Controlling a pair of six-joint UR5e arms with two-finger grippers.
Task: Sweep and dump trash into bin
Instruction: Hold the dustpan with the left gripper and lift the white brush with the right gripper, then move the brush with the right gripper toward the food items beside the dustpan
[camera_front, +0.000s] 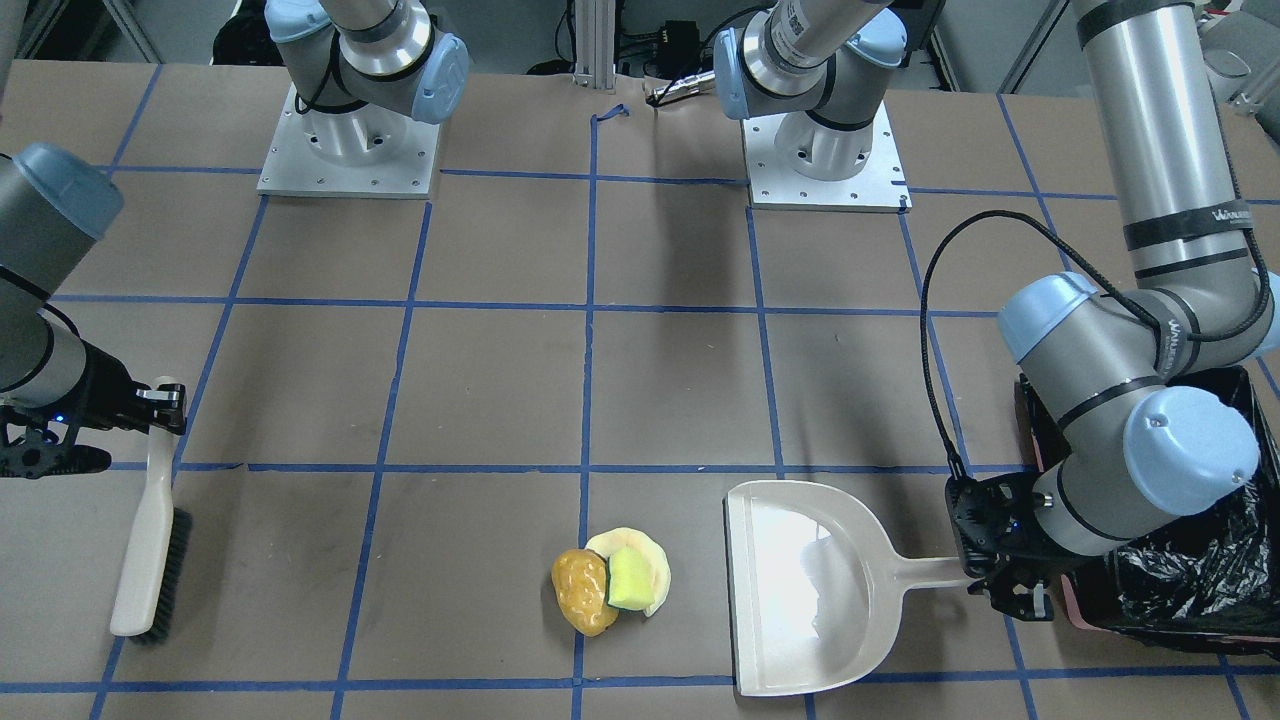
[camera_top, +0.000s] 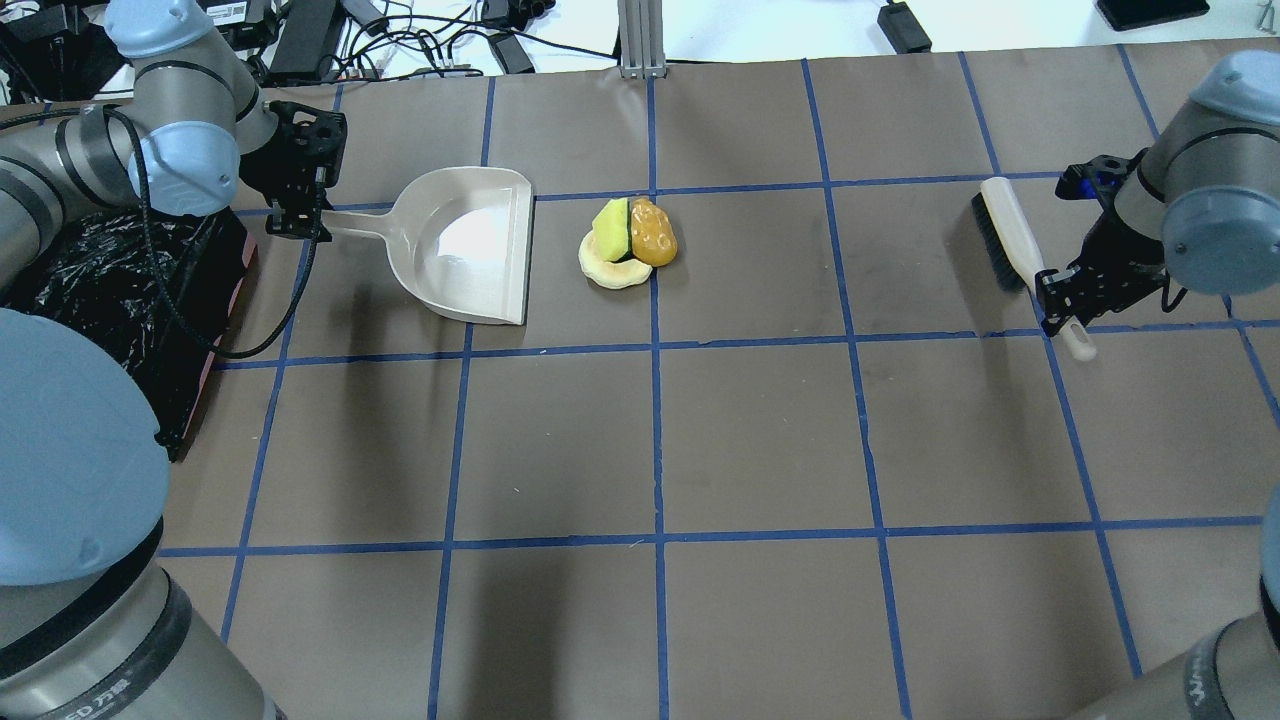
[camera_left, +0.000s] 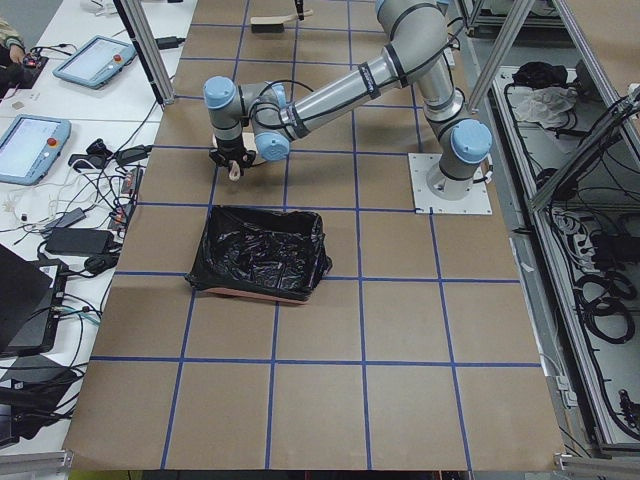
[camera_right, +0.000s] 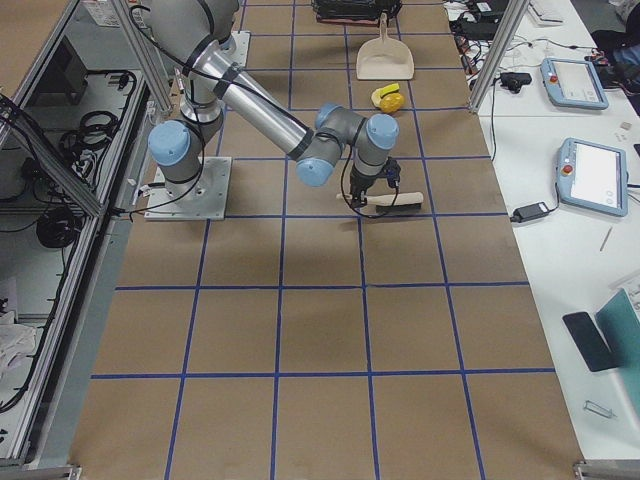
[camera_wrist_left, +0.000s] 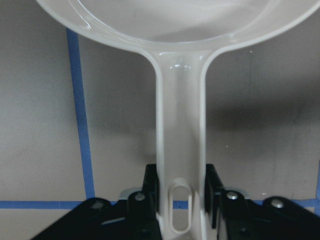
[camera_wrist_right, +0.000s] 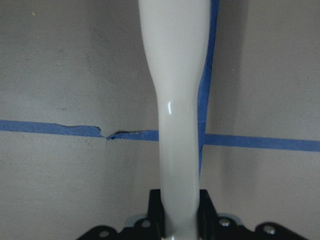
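The left gripper (camera_top: 305, 222) is held low, clamped on the handle of the glossy cream dustpan (camera_top: 470, 250). The right gripper (camera_top: 1055, 300) is clamped on the brush (camera_top: 1010, 235) handle. On the brown, blue-taped table (camera_top: 760, 440), the trash (camera_top: 628, 245) is piled just right of the dustpan's mouth. The black-lined bin (camera_left: 262, 252) is set at the left end.

White lettering on the black band (camera_front: 1190, 228) around the left arm (camera_front: 1150, 120), above the bin (camera_front: 1078, 603), starts "UN"; the rest is too small to read
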